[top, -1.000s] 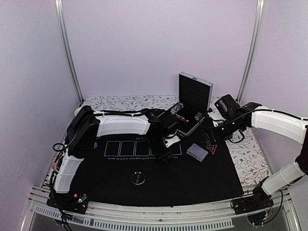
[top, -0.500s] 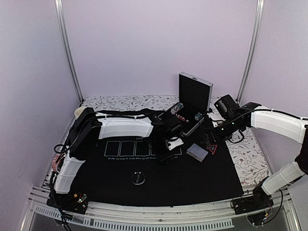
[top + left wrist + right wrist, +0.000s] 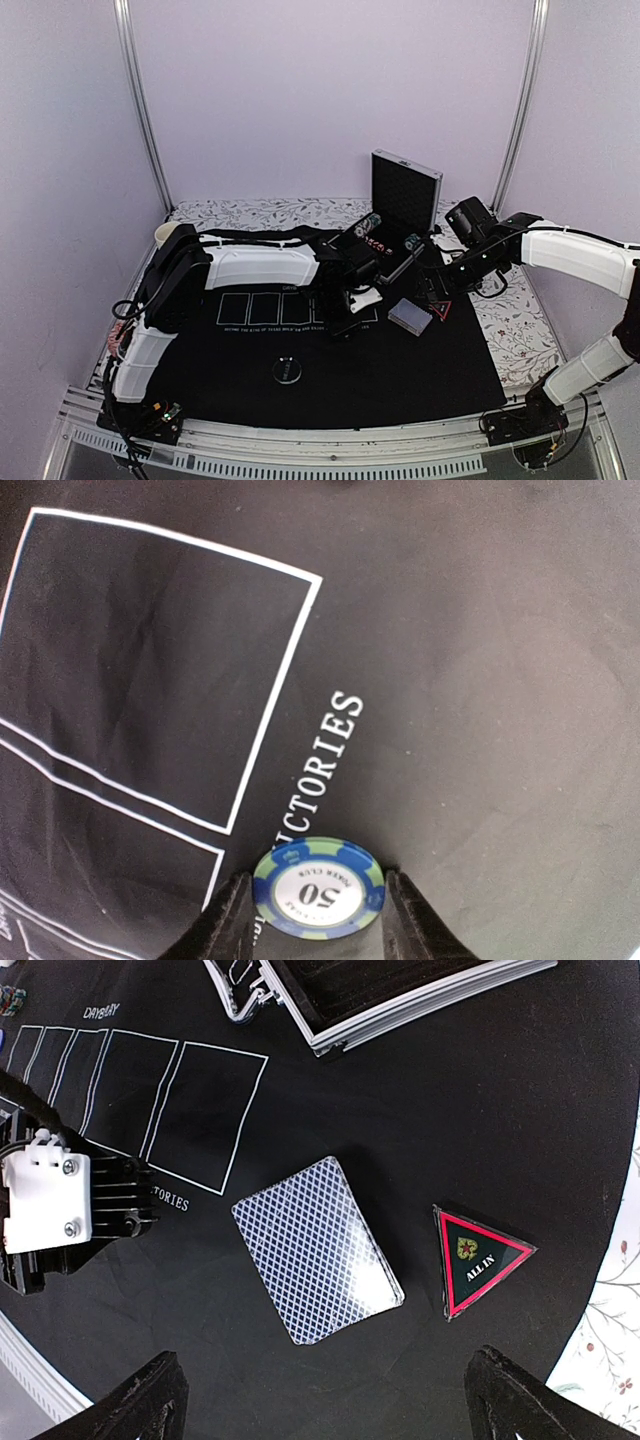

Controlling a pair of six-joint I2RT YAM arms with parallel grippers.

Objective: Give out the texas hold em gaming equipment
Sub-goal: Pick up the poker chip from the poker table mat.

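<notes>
Blue-and-green 50 poker chip [image 3: 318, 888] sits on the black mat [image 3: 500, 680]. Left claw [image 3: 317, 878] has narrowed within 1 second and now pinches its edges: pickup apparently begun. Right claw [image 3: 330, 1390] gapes, empty, over the card deck [image 3: 317, 1250].

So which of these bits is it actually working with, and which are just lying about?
Part of the job: blue poker chip, card deck, All In triangle, round disc, aluminium case.
Just lying about: cream mug.
</notes>
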